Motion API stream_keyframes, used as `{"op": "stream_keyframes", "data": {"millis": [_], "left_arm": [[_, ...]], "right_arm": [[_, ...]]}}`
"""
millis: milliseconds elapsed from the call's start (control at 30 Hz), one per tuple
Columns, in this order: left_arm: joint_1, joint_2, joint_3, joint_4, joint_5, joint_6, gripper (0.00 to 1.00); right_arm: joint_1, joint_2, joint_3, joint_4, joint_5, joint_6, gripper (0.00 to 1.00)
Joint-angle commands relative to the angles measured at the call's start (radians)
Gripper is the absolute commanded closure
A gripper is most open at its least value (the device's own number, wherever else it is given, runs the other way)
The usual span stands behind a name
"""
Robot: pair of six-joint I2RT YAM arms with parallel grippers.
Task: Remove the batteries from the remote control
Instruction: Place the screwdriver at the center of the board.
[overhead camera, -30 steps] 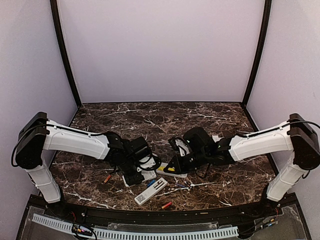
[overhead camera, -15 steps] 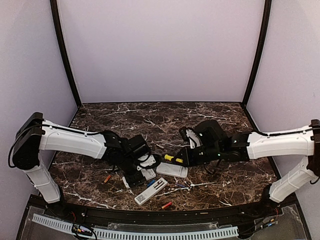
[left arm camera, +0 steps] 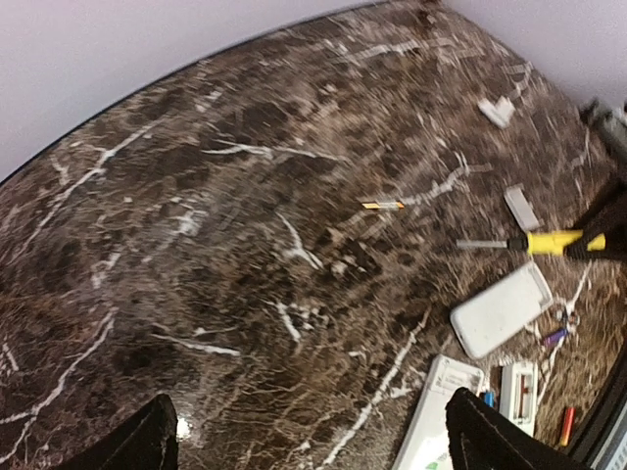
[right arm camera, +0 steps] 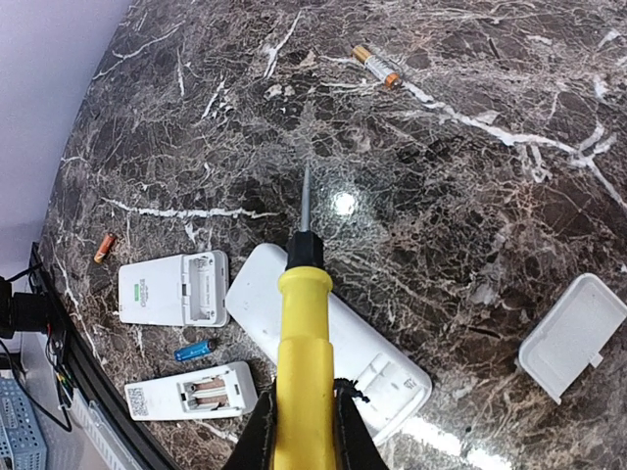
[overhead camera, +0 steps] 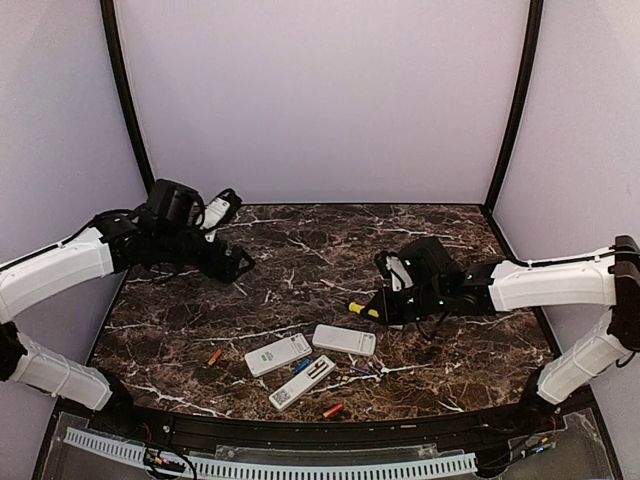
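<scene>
My right gripper (right arm camera: pixel 304 423) clamps the screwdriver (right arm camera: pixel 303 313) by its handle, tip pointing left, ready for prying. My left gripper (left arm camera: pixel 313 443) hangs wide and empty, far left. Loose batteries (right arm camera: pixel 196 350) lie among the remotes (right arm camera: pixel 333 343); the nearest remote (right arm camera: pixel 191 392) seems still loaded.

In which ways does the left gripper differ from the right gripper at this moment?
The black left gripper is open and empty; the black right gripper is shut on the yellow-handled screwdriver. The left gripper is over the dark marble table's far left, away from the white remote controls; the right gripper is close to them. Neither touches the table.
</scene>
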Motion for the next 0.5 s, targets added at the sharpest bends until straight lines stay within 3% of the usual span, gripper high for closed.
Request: {"op": "stream_keyframes", "data": {"millis": [0,167,300,467], "left_arm": [[0.212,-0.14,-0.045,0.058,0.056,-0.122,0.04],[0.449,-0.265,-0.08,0.114,0.085,-0.19,0.01],[0.489,-0.293,-0.082,0.09,0.001,-0.189,0.01],[0.489,-0.309,-0.092,0.09,0.001,-0.186,0.01]], "right_arm": [[-0.034,0.064,0.036,0.1,-0.11,-0.084,1.0],[-0.044,0.164,0.113,0.086,-0.108,-0.143,1.0],[-0.049,0.213,0.143,0.112,-0.123,-0.164,1.0],[-0.055,0.284,0.172,0.13,-0.153,-0.168,1.0]]}}
